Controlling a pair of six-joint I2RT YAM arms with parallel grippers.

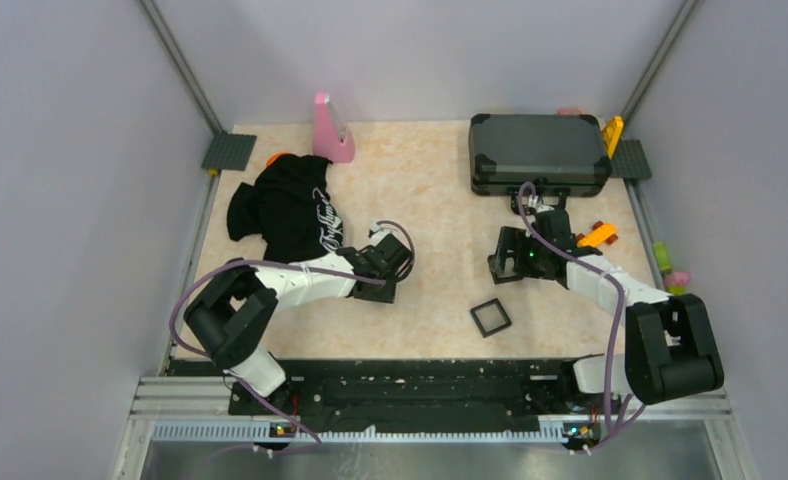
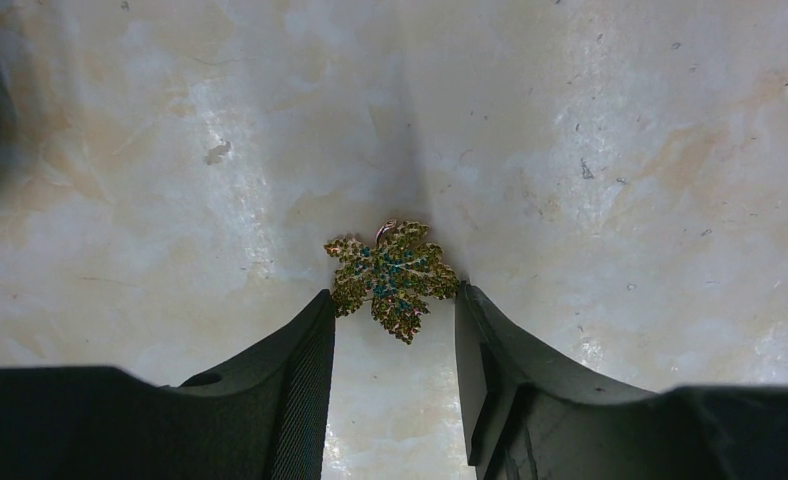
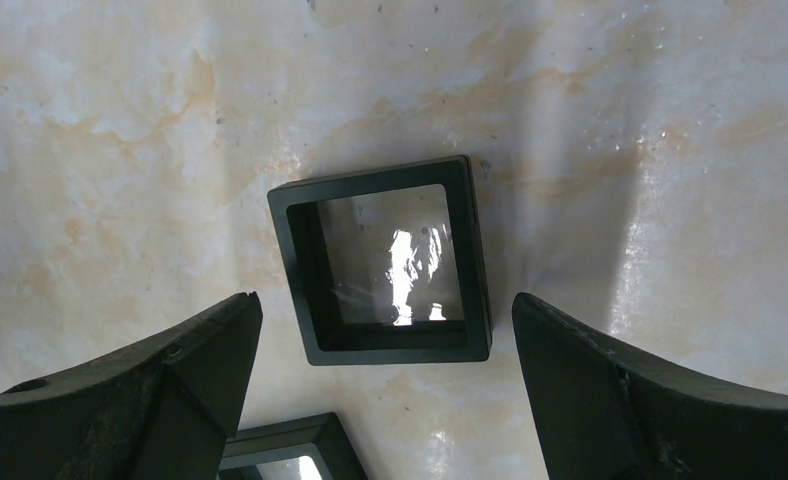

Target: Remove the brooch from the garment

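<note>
Left wrist view looks straight down at the pale marbled counter point(image 2: 620, 150), where the brooch point(image 2: 392, 275), a gold maple leaf set with green and blue stones, lies flat on bare stone with no cloth under it. My left end effector point(image 2: 394, 300) has its two black fingers partly apart, one at each side of the leaf's lower half, the tips right at its edges. I cannot tell whether they pinch it or only flank it. That low, centred pose suits a small flat thing that has to be caught by its sides. From the top view, the garment point(image 1: 290, 210), a black T-shirt with white script, sits crumpled at the far left of the counter. The left arm reaches just to the right of it, so I judge the brooch to be already off the shirt. My right end effector point(image 3: 385, 300) is spread wide and holds nothing, hanging above a small black square frame point(image 3: 390, 346) with a clear window. A second frame point(image 3: 280, 440) shows at the bottom edge. I take it the right arm is moving in to grasp the first frame, clear of the left.
</note>
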